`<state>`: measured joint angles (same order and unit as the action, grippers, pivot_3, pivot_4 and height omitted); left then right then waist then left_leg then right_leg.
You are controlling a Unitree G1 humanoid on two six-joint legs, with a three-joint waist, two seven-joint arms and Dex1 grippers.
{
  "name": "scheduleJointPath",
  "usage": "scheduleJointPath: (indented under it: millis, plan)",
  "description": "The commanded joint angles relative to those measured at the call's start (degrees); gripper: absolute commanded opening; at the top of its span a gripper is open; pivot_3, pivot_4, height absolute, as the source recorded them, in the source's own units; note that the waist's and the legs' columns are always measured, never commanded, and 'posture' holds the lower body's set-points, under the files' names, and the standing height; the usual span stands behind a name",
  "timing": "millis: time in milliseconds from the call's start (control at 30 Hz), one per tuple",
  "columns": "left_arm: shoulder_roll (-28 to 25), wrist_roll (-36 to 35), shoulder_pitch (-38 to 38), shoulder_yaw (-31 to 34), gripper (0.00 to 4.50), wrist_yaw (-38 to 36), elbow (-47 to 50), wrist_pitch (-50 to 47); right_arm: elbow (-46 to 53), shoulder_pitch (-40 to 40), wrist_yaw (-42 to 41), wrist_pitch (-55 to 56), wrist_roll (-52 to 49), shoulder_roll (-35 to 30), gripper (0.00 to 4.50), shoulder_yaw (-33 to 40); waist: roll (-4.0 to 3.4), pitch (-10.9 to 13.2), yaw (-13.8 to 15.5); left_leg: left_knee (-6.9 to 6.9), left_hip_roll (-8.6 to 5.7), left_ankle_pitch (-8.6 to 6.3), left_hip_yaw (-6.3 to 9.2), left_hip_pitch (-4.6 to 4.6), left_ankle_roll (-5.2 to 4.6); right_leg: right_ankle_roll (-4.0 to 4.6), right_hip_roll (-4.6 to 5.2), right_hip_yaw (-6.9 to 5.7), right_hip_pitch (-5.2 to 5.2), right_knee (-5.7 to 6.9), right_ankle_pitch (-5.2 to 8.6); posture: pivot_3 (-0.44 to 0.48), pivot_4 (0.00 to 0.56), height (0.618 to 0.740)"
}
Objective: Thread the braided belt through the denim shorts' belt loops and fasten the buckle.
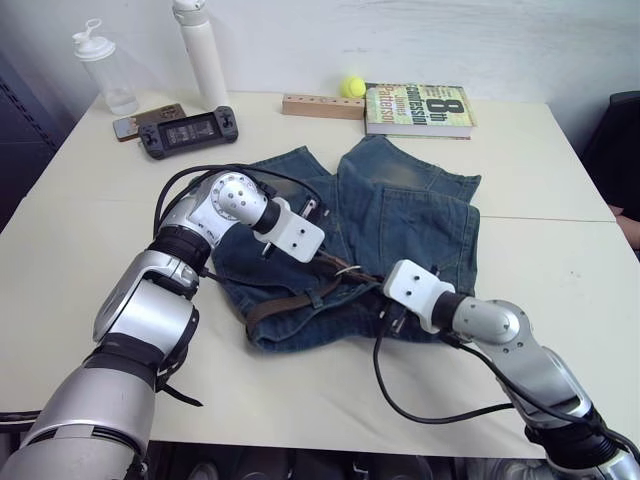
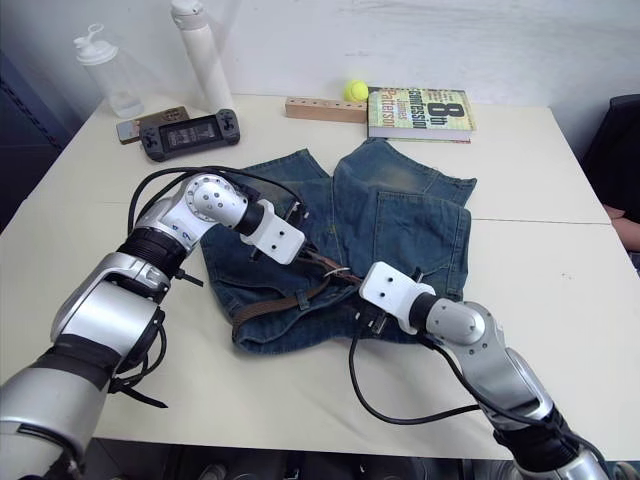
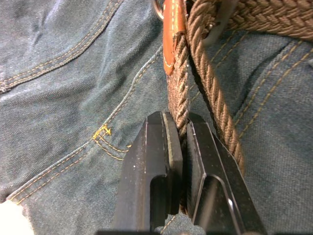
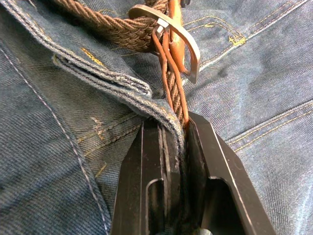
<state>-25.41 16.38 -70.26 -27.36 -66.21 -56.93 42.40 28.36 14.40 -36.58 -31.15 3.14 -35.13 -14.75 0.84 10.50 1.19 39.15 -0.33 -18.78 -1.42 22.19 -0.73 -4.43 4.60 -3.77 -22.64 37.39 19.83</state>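
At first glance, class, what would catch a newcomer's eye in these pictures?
Mid-table, the denim shorts lie spread out, with the braided belt along the near waistband. Both grippers meet there: the left gripper pinches the belt, the right gripper grips denim beside the buckle.

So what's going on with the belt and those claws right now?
Left gripper shut on the braided belt. Right gripper clamped on the denim shorts and belt together, below the buckle. Nothing in the way.
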Motion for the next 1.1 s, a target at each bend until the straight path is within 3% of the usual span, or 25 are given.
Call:
scheduleJointPath:
  millis: [33,300,467,667,867,1100]
  plan:
    - [1.47,-3.56,-0.34,1.79,0.00,-3.88,2.73,-1.32,0.15,1.12,1.37,0.91,1.86,-0.36,0.02,1.10,0.00,0.00,0.00,0.01,0.00,0.00,0.00,0.00,0.00,0.00,0.00,0.00,0.00,0.00,0.00,0.000,0.150,0.738]
    - [2.43,-3.81,2.36,1.54,0.00,-8.05,8.25,-9.76,1.26,1.86,1.03,0.88,2.39,0.01,0.02,0.32,0.00,0.00,-0.31,0.03,0.00,0.00,0.00,0.00,0.00,0.00,0.00,0.03,-0.01,0.06,0.00,0.000,0.150,0.738]
    - [2.25,-6.82,7.38,1.14,0.00,-15.98,18.36,-26.40,1.70,2.47,0.30,0.40,2.15,0.39,0.02,-0.37,-0.01,0.00,-0.66,0.04,0.00,0.00,0.00,-0.01,0.00,0.00,0.00,0.05,-0.01,0.09,0.00,0.000,0.150,0.738]
    - [4.55,-8.46,10.12,1.73,0.00,-16.08,31.17,-46.12,2.56,2.06,-0.46,-0.68,1.90,0.66,0.02,-1.49,-0.01,-0.01,-1.22,0.06,0.00,0.00,0.04,-0.01,0.00,0.00,0.00,0.08,0.00,0.14,0.00,0.000,0.150,0.738]
    - [7.34,-5.78,7.59,2.30,0.00,-8.72,30.02,-46.81,3.75,1.54,-1.67,-1.01,1.60,1.18,0.02,-3.30,-0.01,-0.01,-1.08,0.08,0.00,0.00,0.06,-0.01,0.00,0.00,0.02,0.11,0.00,0.16,0.00,0.000,0.150,0.738]
    - [9.45,-6.35,6.93,2.05,0.00,-9.13,30.27,-48.93,4.29,1.84,-2.90,-1.19,1.46,1.94,0.02,-4.85,-0.02,-0.01,-1.28,0.09,-0.01,0.01,0.03,-0.04,0.01,0.00,0.00,0.15,-0.03,0.26,0.00,0.000,0.150,0.738]
